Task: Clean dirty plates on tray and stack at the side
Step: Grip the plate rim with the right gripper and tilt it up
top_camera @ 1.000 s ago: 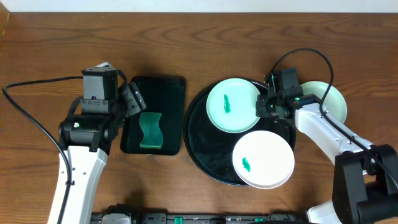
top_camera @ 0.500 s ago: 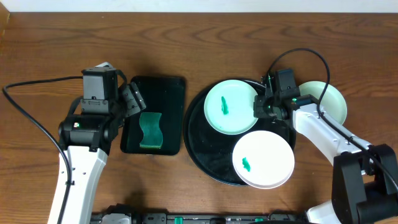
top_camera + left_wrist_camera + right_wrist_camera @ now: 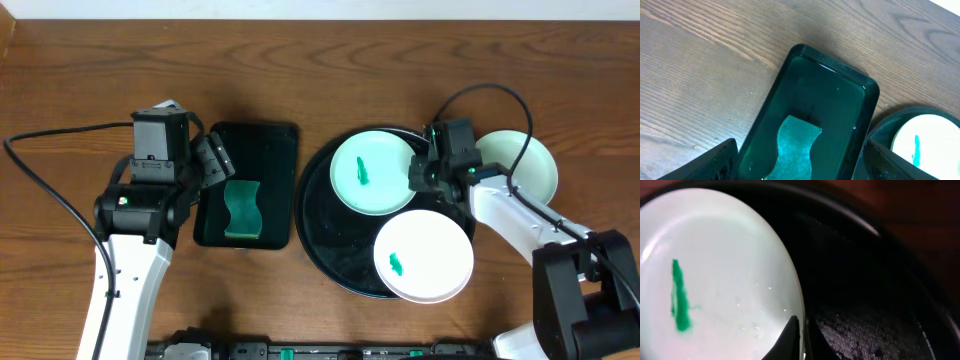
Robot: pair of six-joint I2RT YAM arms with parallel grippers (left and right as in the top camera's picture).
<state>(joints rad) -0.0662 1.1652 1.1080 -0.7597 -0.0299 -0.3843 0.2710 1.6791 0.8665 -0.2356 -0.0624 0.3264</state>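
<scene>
Now the right hand [image 3: 418, 172] is at the rim of the smeared mint-green round plate [image 3: 372, 188] on the glossy black round tray [image 3: 325, 238]; the left hand [image 3: 213, 160] gapes wide

— What's on the round tray [image 3: 330, 232]?
— A rear plate [image 3: 372, 170] and a front plate [image 3: 423, 255]. A third plate [image 3: 525, 165] lies right of it on the tabletop [image 3: 80, 80]; left, a sponge [image 3: 241, 210] in a rectangular tray [image 3: 265, 150].
</scene>
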